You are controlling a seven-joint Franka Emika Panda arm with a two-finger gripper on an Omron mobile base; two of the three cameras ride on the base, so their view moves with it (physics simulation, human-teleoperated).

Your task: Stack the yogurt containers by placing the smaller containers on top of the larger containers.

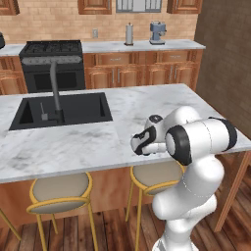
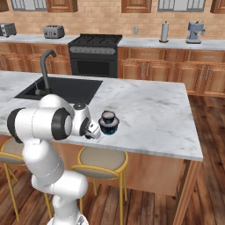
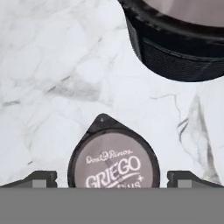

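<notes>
Your hand [image 3: 112, 178] hangs spread, 1 finger each side of the small cup [image 3: 113, 159] on the counter [image 3: 52, 65], near the big tub [image 3: 175, 48]; it looks light, rigid: pinch its round sidewall

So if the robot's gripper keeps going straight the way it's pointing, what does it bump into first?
Most likely the small yogurt cup. It sits between the open gripper's fingertips, lid facing the camera, on the marble counter. The big tub lies off to one side. Depth is hard to judge.
</notes>
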